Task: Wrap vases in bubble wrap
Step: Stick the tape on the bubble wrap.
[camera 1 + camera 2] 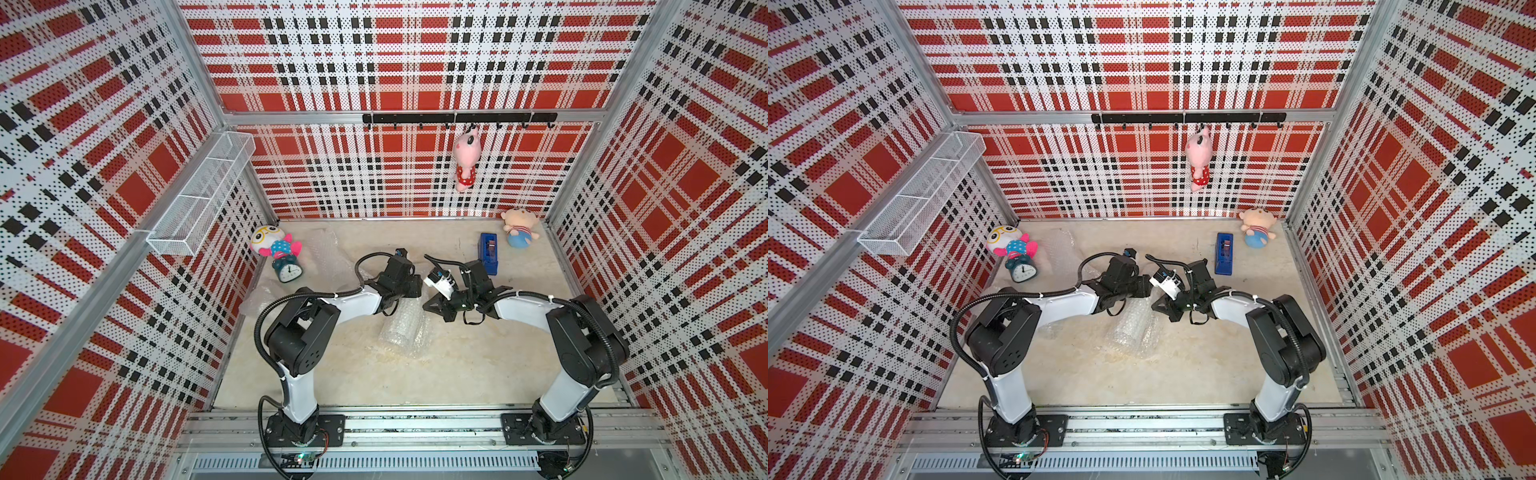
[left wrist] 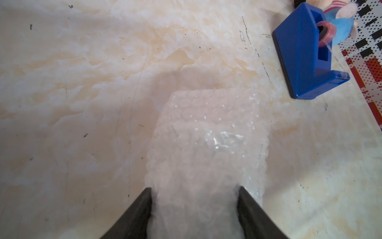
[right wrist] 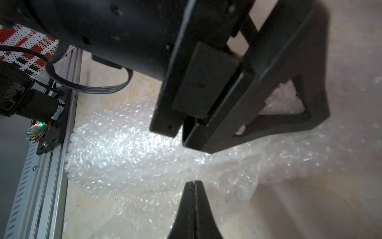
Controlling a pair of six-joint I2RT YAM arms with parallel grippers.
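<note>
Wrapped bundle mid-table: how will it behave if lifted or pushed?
Probably rolls: the wrapped bundle lies on its side, roughly cylindrical. Likely a squashy, slippery grip: the left claw straddles glossy bubble layers. Its loose wrap edges may drag.

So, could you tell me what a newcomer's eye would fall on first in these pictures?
Probably the loud red, black and white plaid walls all around. Next, mid-table, the left end effector gripping crinkly bubble wrap, with the shut right end effector close by. Then the pink plush hanging from the hook rail on the back wall.
</note>
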